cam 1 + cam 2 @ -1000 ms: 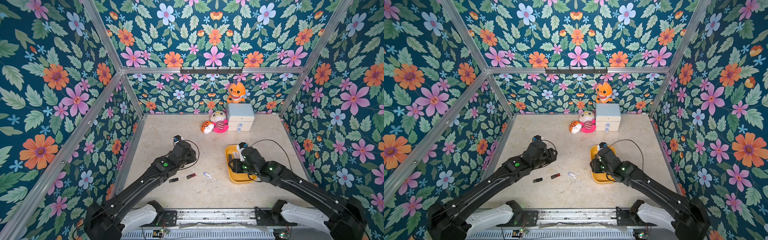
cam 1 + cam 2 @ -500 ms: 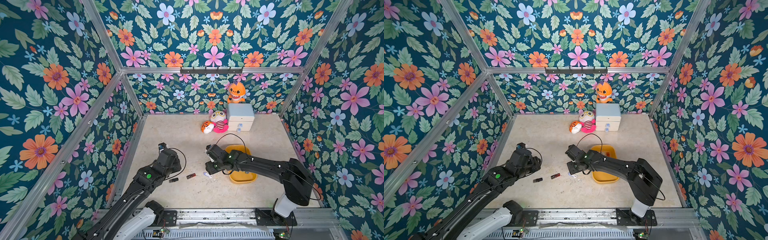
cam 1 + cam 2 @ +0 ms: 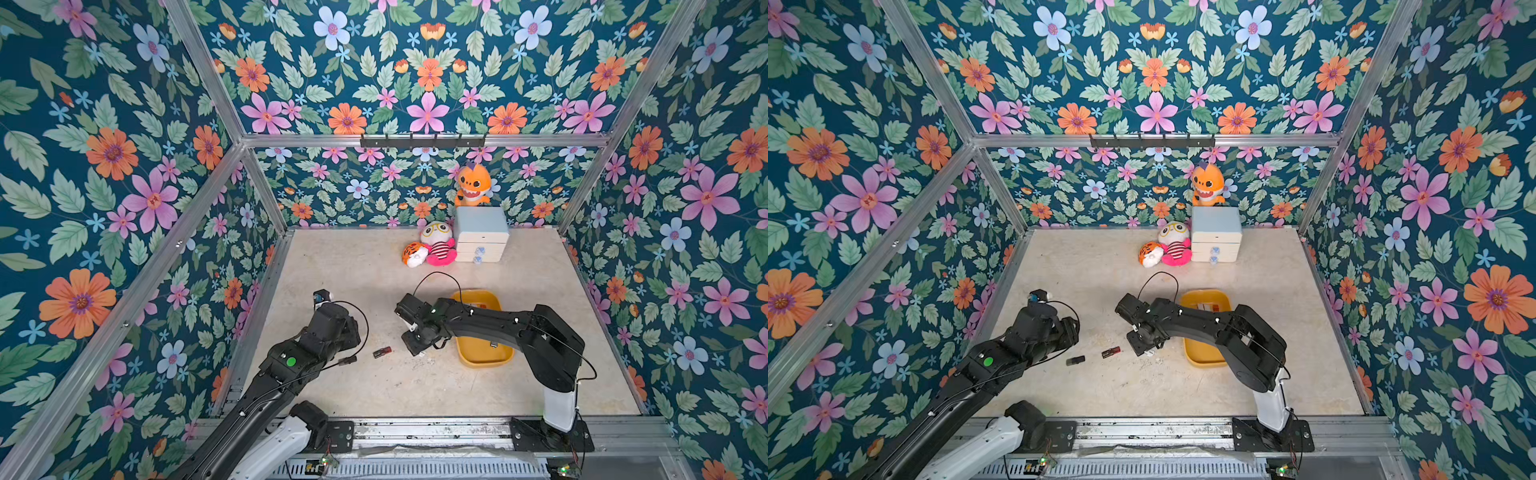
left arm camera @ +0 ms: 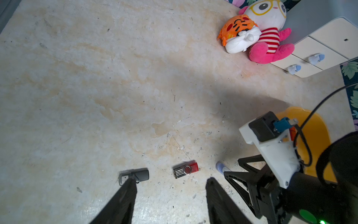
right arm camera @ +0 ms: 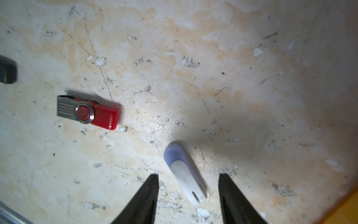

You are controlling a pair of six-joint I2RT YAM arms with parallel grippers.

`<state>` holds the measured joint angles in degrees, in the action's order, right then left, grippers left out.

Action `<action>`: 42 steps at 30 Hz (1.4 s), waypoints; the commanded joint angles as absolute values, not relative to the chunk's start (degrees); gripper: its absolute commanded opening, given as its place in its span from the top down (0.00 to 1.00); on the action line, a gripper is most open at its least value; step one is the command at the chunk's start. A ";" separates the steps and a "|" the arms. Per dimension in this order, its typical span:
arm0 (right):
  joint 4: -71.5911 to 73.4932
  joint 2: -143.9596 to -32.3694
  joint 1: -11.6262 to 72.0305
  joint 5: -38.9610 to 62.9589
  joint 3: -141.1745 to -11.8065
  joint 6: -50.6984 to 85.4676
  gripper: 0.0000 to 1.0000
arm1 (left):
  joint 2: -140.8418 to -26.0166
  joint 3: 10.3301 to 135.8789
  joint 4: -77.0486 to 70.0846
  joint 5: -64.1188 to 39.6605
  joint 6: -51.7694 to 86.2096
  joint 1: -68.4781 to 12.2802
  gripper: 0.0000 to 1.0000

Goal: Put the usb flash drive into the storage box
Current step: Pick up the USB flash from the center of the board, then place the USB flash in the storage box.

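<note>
USB flash drives lie three in a row on the table (image 3: 374,399), in its front half near the middle. In order they are the black flash drive (image 4: 138,175), the red flash drive (image 4: 186,170) and the white flash drive (image 5: 184,170), which is nearest the storage box (image 3: 484,363).

**View differences**
- The right wrist view shows the white flash drive whole, between the fingers of the right gripper (image 5: 188,176). The jaws stand wider than the drive, with a gap on each side, and grip nothing.
- In both top views the gripper head covers all but a pale sliver of that drive.
- The left wrist view shows the left gripper (image 4: 171,180) spread wide and empty. One fingertip overlaps the black flash drive's metal end, but is well above it and does not touch it.
- In both top views the left arm hides this gripper.

**Containers**
- The storage box is a shallow yellow tray toward the right edge, and the right arm crosses over it.
- It holds a small dark item (image 3: 493,344) and a white-and-red item (image 3: 1209,307). Neither can be identified.
- The drawer cabinet (image 3: 481,235) stands at the back edge with all three drawers closed.

**Appearance**
- White flash drive: long white body, rounded lavender end, slotted opposite end.
- Red flash drive: red body, metal swivel cover.
</note>
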<state>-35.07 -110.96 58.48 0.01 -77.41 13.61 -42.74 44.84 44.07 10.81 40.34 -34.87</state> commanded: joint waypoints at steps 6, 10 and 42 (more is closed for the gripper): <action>-36.55 -112.24 58.78 1.67 -77.04 11.82 0.51 | -42.23 44.56 42.60 10.27 39.51 -34.80 0.35; -36.20 -112.56 58.89 2.01 -76.23 11.73 0.54 | -42.19 44.50 42.53 10.32 39.53 -34.87 0.35; -38.01 -85.95 50.44 -0.57 -69.06 22.28 0.98 | -43.83 43.86 41.71 9.33 39.39 -34.89 0.34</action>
<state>-36.29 -90.61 53.28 -1.34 -71.75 18.37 -43.42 43.81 42.83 9.89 40.14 -34.89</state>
